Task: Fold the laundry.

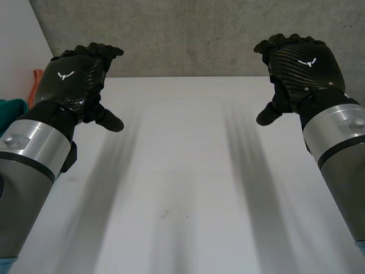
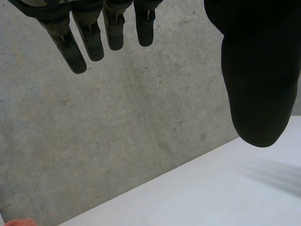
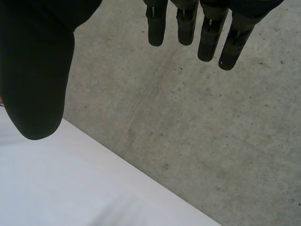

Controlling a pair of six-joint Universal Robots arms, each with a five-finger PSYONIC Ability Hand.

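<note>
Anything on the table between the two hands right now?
No. In the head view the stretch of white table between the left hand and the right hand is bare; both hands are open and hold nothing.

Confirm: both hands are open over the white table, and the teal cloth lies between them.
The left hand and right hand are open over the white table, but the teal cloth lies outside the left arm, not between them, as the head view shows.

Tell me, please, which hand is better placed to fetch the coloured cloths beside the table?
Left, likely. The teal cloth and orange cloth lie off the table close beside the left hand, open and empty; the right hand is across the table.
</note>
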